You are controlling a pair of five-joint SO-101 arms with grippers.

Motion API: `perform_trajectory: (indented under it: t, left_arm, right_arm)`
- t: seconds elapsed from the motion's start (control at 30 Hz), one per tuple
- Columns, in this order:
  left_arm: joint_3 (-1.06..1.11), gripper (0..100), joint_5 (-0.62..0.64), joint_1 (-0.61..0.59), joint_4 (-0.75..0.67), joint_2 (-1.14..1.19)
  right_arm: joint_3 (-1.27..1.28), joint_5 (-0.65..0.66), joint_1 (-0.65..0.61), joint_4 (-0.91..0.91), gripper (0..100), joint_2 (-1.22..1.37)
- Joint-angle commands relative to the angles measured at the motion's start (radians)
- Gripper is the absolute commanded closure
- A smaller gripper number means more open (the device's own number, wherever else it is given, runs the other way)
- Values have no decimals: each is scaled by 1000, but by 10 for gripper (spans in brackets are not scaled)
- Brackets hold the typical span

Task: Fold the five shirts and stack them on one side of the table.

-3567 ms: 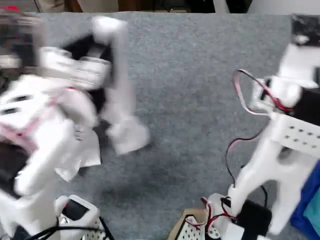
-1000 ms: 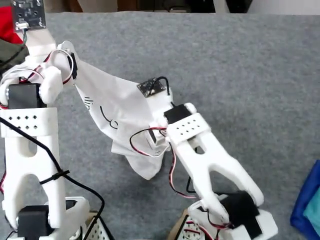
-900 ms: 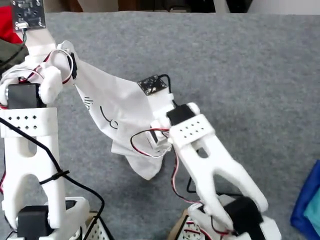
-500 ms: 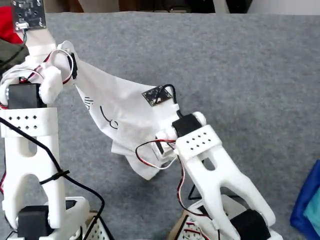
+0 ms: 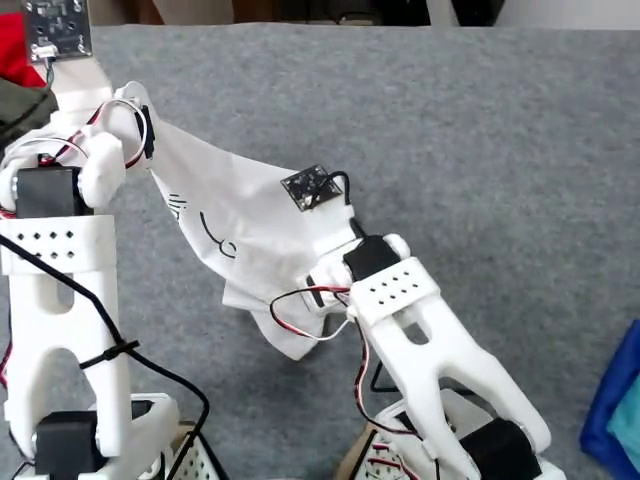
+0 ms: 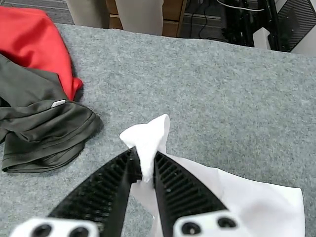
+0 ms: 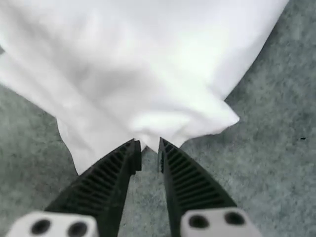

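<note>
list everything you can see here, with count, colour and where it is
white shirt with a black line drawing: 1, white, spread between the two grippers
red shirt: 1, red, crumpled at the table's far left corner
dark olive shirt: 1, dark olive, bunched against the red shirt
blue cloth: 1, blue, at the table's right edge, cut off by the picture
grey felt-like table cover: 1, grey, under everything
left gripper: 1, black jaws, shut on a corner of the white shirt
right gripper: 1, black jaws, slightly open at the shirt's other edge
</note>
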Motion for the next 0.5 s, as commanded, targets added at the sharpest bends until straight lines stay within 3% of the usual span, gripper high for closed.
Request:
perform_trajectory:
  t: [0.0,0.27,0.47]
  left_arm:
    - [-12,980,-5,-2,-8,-13]
    - [-12,980,-5,-9,-2,-13]
    - [-12,980,-5,-9,-2,-13]
  right_arm:
    - [-4,-8,-10,-20,924,19]
    - [-5,-6,-10,-12,921,116]
    - [-2,-6,-10,-17,797,124]
